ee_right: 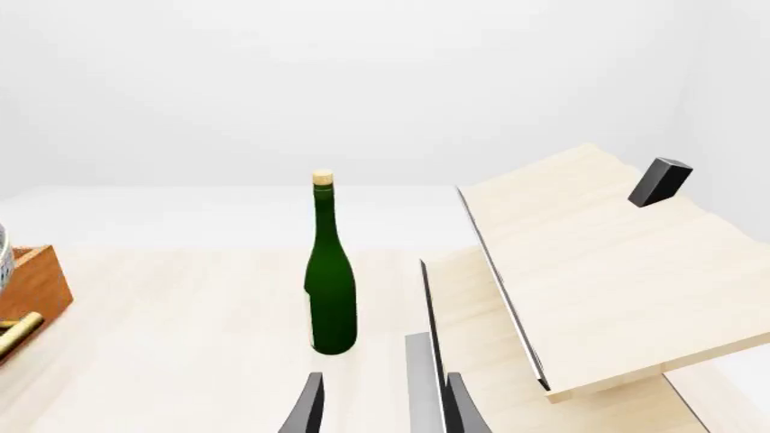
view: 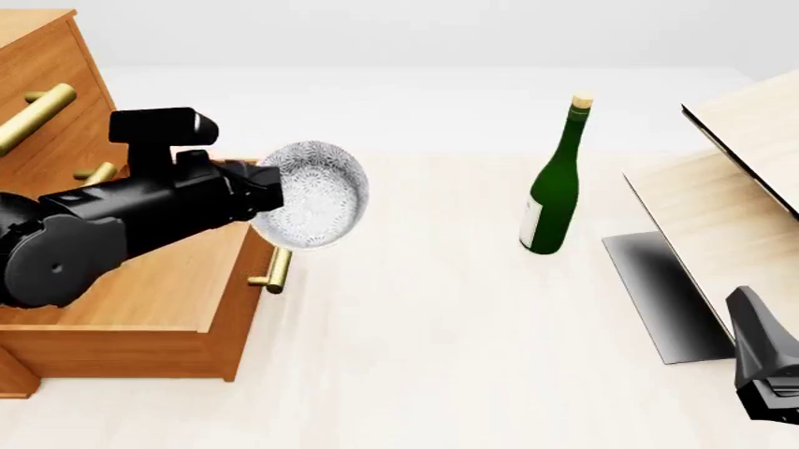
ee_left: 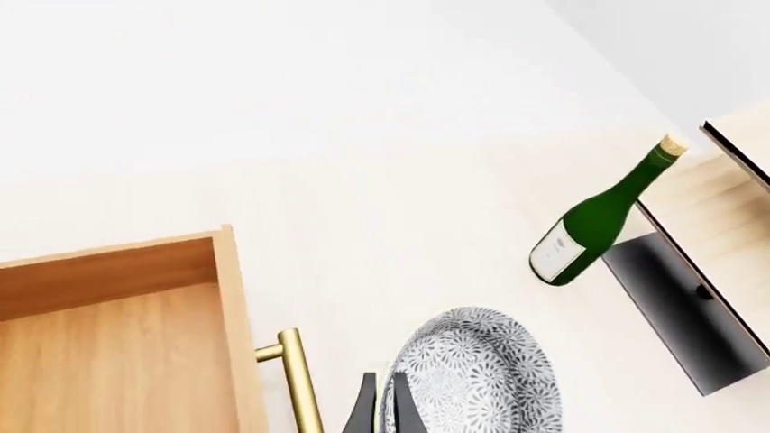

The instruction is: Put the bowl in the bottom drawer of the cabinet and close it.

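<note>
Left gripper [view: 265, 192] fingers clamp speckled ceramic bowl [view: 314, 194] rim, tilted above open wooden bottom drawer [view: 150, 290]; right gripper [ee_right: 382, 406] fingers apart, empty.

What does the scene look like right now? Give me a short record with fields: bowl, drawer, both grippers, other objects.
bowl: held up off the table by the left gripper, tilted on edge, bowl at the open drawer's far right corner
bottom drawer: pulled open; the visible part of its interior is empty; brass handle below the bowl
cabinet: at the table's left; upper drawers look closed
left gripper: shut on the bowl's rim
right gripper: open, holding nothing, low at the right
other objects: green bottle upright mid-table; pale wood structure at right
</note>
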